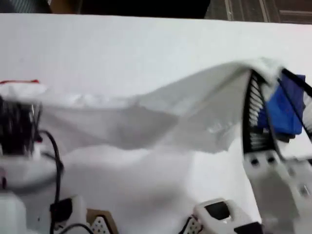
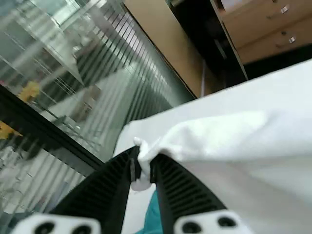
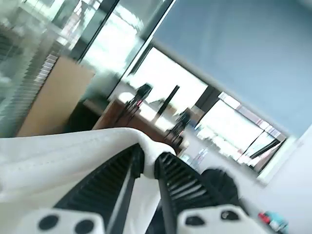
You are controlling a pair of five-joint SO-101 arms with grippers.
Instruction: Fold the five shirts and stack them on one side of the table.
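Note:
A white shirt hangs stretched above the white table, held at both ends. At the far left my left gripper has one end. In the left wrist view it is shut on a bunched corner of the shirt. At the right my right gripper holds the other end higher up. In the right wrist view its black ribbed fingers are shut on the hemmed edge of the shirt. The cloth sags in the middle and slopes up to the right.
Two arm bases and a black cable sit at the table's near edge. A blue cloth lies on the table behind the right gripper. Something teal shows below the left gripper. The far half of the table is bare white.

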